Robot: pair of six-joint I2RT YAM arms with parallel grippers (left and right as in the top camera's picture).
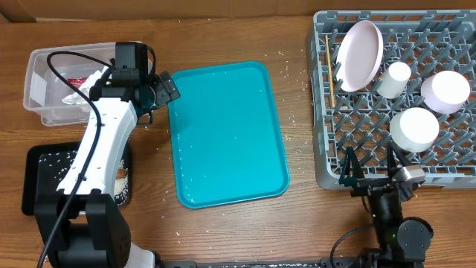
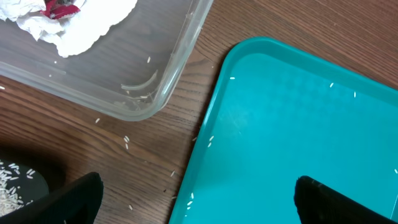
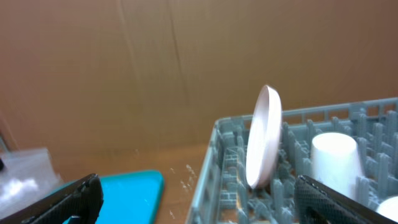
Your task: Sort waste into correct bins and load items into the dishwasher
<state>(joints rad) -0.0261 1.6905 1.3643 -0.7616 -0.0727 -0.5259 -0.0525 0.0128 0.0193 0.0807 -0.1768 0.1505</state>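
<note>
Since both arms hang empty, sorting & loading look about finished, so I read this as a last check. Bottom right of the overhead view, the right gripper sits at the near edge of the large square grey plastic dish rack, fingers spread wide, nothing btwn them. Lower left, the shallow black rectangular tray holds a scatter of loose white rice grains. Centre, the big teal plastic serving tray is bare bar a few grains. The left gripper hovers at its upper-left corner, also spread, gripping nothing. Upper left, the clear plastic rectangular tub holds the crumpled white napkin w/ the small red wrapper. Upper right, in the rack: thin wooden stick, large white round plate on edge, small white cup, two white bowls that look upside down. Next move, I'd say: only stray grains on the wood & teal tray remain — too small to pinch, so prob. a sweep or pull back.
</note>
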